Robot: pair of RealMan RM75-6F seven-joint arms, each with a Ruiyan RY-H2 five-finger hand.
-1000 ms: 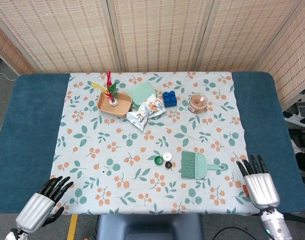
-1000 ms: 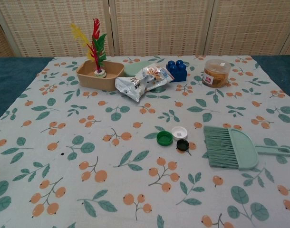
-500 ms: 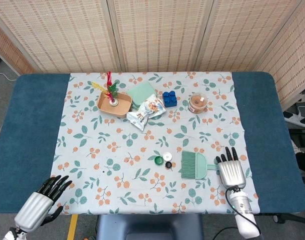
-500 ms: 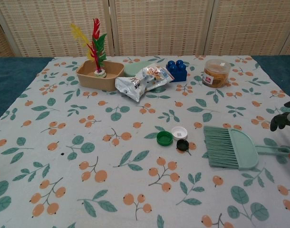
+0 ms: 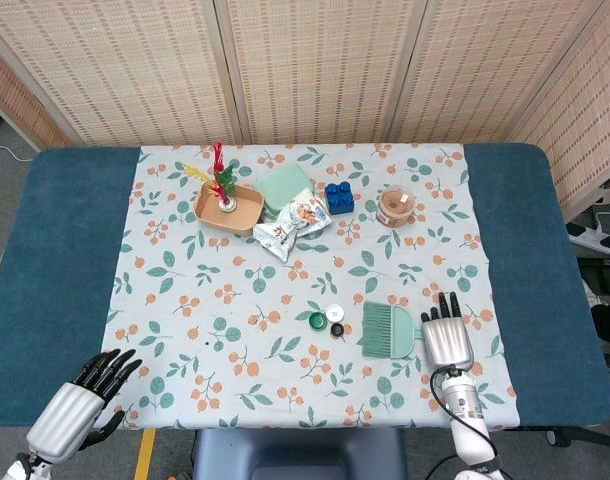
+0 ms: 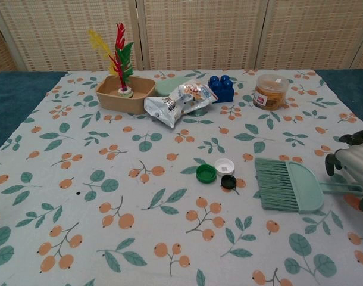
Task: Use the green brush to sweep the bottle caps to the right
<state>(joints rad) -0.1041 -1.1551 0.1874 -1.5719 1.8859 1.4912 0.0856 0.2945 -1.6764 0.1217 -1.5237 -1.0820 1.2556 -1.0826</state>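
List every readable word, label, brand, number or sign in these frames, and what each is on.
No text can be read in either view.
Snack packet: printed artwork, lettering too blurred to read.
Clear round tub: a red-and-white label, too small to read.
Green brush, bottle caps, blue block: no visible markings.

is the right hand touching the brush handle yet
Cannot tell. In the head view the right hand covers the brush handle; in the chest view it hangs over the handle at the frame edge, and neither shows contact or a gap.
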